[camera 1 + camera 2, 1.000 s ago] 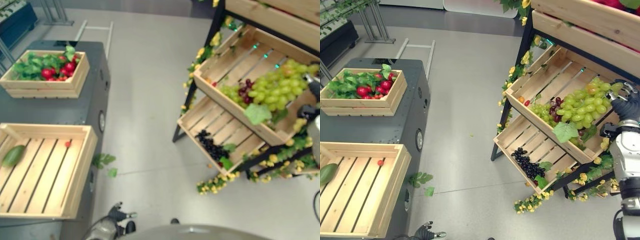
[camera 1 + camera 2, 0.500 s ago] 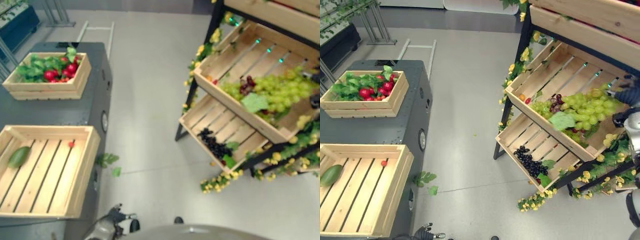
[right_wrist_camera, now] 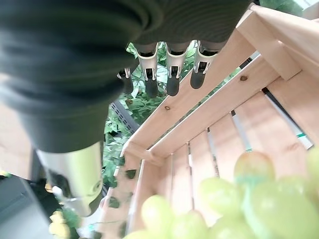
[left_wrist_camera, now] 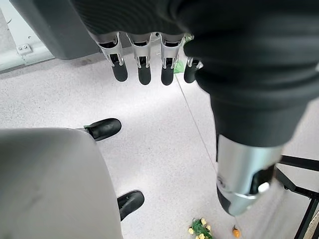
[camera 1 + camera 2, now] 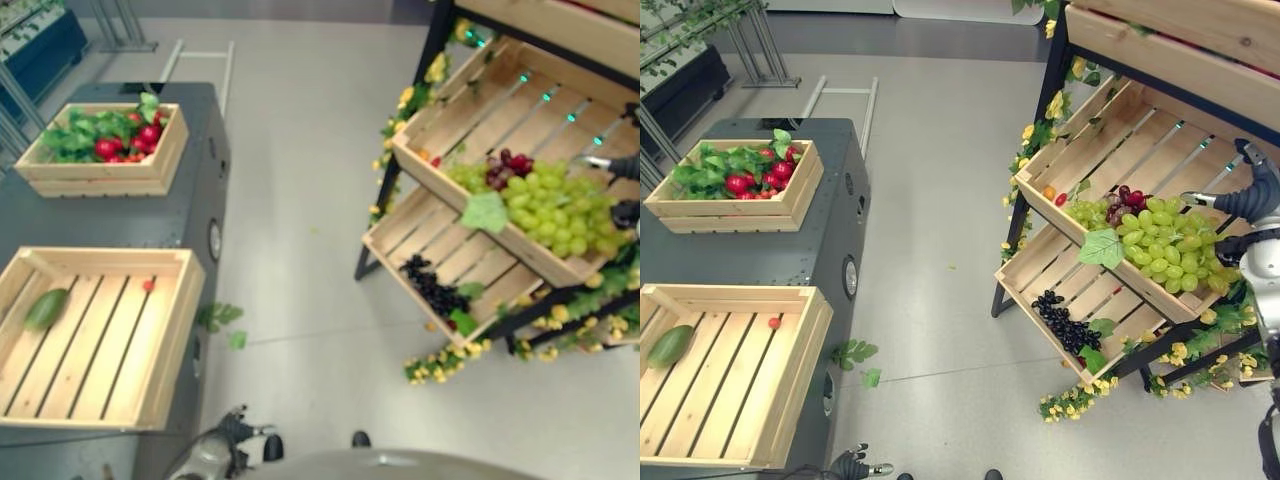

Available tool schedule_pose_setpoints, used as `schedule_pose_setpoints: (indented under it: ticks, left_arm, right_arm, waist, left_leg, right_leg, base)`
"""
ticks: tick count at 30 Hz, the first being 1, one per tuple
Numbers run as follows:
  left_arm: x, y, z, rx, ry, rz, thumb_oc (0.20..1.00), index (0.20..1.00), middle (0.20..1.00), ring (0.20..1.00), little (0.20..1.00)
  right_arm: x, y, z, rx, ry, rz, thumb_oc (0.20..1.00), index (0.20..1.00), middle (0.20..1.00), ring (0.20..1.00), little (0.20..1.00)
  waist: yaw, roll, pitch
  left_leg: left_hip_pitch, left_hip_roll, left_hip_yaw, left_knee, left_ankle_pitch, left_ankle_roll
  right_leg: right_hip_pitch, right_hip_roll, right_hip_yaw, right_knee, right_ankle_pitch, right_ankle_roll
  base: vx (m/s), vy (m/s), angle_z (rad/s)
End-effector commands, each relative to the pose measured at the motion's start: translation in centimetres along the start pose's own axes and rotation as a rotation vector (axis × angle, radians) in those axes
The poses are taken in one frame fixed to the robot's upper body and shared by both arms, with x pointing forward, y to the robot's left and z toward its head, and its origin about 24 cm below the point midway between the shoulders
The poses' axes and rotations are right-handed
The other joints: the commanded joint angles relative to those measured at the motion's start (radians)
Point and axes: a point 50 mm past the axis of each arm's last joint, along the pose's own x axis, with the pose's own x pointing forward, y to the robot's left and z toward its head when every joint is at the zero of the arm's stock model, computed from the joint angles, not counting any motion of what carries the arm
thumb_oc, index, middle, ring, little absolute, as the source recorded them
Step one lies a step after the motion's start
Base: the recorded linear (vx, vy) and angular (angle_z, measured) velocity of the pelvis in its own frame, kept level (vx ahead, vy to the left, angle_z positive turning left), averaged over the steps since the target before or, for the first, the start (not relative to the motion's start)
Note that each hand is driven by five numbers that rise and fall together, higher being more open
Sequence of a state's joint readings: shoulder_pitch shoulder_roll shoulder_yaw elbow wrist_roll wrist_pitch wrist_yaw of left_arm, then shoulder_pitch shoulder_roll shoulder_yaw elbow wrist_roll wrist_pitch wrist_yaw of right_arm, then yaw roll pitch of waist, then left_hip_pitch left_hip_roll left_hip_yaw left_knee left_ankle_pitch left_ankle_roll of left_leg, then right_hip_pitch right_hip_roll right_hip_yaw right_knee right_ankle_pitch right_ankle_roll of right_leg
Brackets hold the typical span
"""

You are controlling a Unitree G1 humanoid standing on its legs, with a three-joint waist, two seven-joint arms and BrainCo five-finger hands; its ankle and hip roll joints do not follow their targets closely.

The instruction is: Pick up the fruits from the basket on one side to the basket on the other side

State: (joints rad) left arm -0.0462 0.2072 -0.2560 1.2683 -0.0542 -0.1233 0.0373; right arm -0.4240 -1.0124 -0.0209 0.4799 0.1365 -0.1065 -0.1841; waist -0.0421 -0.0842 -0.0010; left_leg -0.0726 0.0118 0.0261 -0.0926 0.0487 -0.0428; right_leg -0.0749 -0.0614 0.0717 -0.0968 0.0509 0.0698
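Note:
A big bunch of green grapes (image 5: 1165, 250) lies against the front wall of the tilted upper shelf crate (image 5: 1110, 140), with dark red grapes (image 5: 1125, 200) beside it. My right hand (image 5: 1252, 200) hovers just right of and above the green bunch. Its fingers (image 3: 169, 69) are straight and hold nothing, and the grapes (image 3: 224, 199) show close below the palm. Black grapes (image 5: 1065, 320) sit in the lower shelf crate (image 5: 1040, 265). On the dark table at left, the near crate (image 5: 740, 380) holds a green fruit (image 5: 668, 345) and a small red one (image 5: 774, 322). My left hand (image 4: 144, 64) hangs open above the floor.
A far crate (image 5: 730, 215) on the table holds red fruits with green leaves. The shelf's black frame (image 5: 1025, 190) and yellow flower garlands (image 5: 1070, 400) stand at the right. A strip of grey floor (image 5: 930, 260) separates the table from the shelf. Loose green leaves (image 5: 850, 355) lie by the table.
The view has shifted a little. The green grape bunch now lies lower in the upper crate, nearer its front wall. My right hand has opened at its right end.

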Motion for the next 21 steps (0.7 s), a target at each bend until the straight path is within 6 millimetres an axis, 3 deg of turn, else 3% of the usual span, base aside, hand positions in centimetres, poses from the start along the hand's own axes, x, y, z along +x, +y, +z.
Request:
schedule_pose_setpoints:
  ticks: [1, 11, 17, 21]
  left_arm:
    - [0.0, -1.0, -0.5, 0.022, 0.029, -0.038, 1.000, 1.000, 1.000, 1.000, 1.000]
    - [0.1, -0.3, 0.1, -0.140, 0.003, -0.005, 1.000, 1.000, 1.000, 1.000, 1.000]
    - [0.2, 0.1, 0.2, -0.224, 0.005, 0.011, 1.000, 1.000, 1.000, 1.000, 1.000]
    - [0.2, 0.5, 0.4, -0.247, -0.002, 0.023, 1.000, 1.000, 1.000, 1.000, 1.000]
  right_arm:
    - [-0.2, -0.7, 1.6, 0.086, -0.107, -0.081, 1.000, 1.000, 1.000, 1.000, 1.000]
    - [-3.7, 3.6, 4.7, 0.295, -0.291, 0.039, 1.000, 1.000, 1.000, 1.000, 1.000]
    - [-6.4, 7.1, 7.3, 0.470, -0.395, 0.159, 1.000, 1.000, 1.000, 1.000, 1.000]
    - [-7.5, 8.3, 8.4, 0.520, -0.435, 0.211, 1.000, 1.000, 1.000, 1.000, 1.000]
  waist:
    - [0.021, -0.030, -0.023]
    - [0.029, -0.042, -0.020]
    - [0.039, -0.050, -0.013]
    - [0.042, -0.055, -0.010]
  left_leg:
    - [0.011, -0.051, -0.040, 0.022, -0.116, 0.029]
    - [0.002, -0.064, -0.055, 0.031, -0.115, 0.039]
    - [-0.007, -0.078, -0.064, 0.037, -0.111, 0.049]
    - [-0.012, -0.083, -0.071, 0.041, -0.110, 0.053]
  right_leg:
    - [0.024, 0.009, 0.004, 0.015, -0.094, 0.045]
    - [0.020, -0.003, 0.001, 0.023, -0.091, 0.049]
    - [0.013, -0.014, -0.004, 0.036, -0.087, 0.054]
    - [0.007, -0.020, -0.010, 0.048, -0.088, 0.056]
  base:
    - [0.00, 0.000, 0.00]
    - [0.00, 0.003, 0.00]
    - [-0.03, 0.034, 0.10]
    - [-0.03, 0.032, 0.06]
